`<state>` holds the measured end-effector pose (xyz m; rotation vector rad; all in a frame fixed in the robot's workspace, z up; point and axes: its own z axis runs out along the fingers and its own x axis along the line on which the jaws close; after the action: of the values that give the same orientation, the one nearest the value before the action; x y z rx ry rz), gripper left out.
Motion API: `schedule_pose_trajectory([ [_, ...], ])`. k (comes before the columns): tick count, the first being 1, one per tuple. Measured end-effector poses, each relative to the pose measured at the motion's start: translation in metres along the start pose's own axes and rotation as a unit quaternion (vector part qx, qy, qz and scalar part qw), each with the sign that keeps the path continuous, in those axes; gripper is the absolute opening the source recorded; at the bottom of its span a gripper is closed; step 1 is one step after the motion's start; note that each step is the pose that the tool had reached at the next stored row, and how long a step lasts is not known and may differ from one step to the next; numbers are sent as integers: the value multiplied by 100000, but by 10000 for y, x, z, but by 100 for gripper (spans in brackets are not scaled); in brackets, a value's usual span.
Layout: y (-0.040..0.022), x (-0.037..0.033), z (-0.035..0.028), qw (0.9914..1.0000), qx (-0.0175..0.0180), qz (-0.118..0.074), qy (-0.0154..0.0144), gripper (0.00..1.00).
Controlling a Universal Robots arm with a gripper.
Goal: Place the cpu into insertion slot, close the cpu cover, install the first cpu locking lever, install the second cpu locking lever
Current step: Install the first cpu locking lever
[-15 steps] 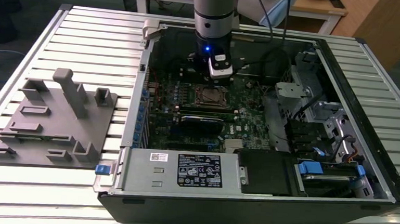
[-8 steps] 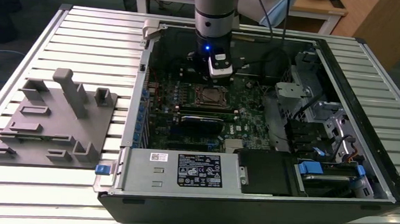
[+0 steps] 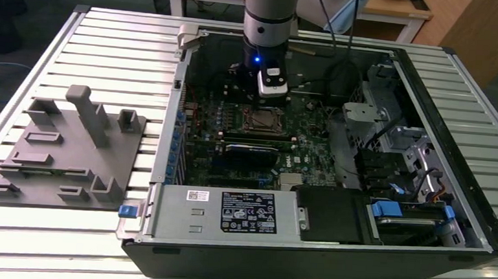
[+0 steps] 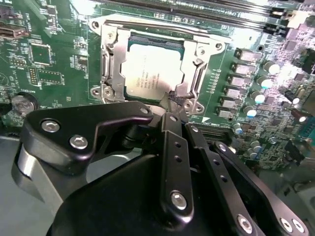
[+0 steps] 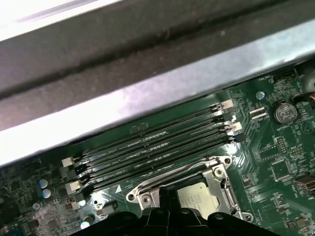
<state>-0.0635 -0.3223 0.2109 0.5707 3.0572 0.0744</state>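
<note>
Cpu (image 4: 153,73) under cover (image 4: 194,73), second wrist view

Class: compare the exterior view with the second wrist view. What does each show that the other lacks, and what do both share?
Exterior view alone: the grey fixture plate beside the computer case, and the arm above the board. Second wrist view alone: the black gripper close to the socket's edge. Both: the cpu lying in the insertion slot, with the cpu cover around it.
</note>
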Motion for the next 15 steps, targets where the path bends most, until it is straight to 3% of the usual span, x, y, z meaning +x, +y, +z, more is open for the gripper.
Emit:
schedule_pose_trajectory([
  [8,15,-37,9,99941,-88,-3442,183,10],
  [15,52,-141,20,99888,-107,-4721,253,10],
])
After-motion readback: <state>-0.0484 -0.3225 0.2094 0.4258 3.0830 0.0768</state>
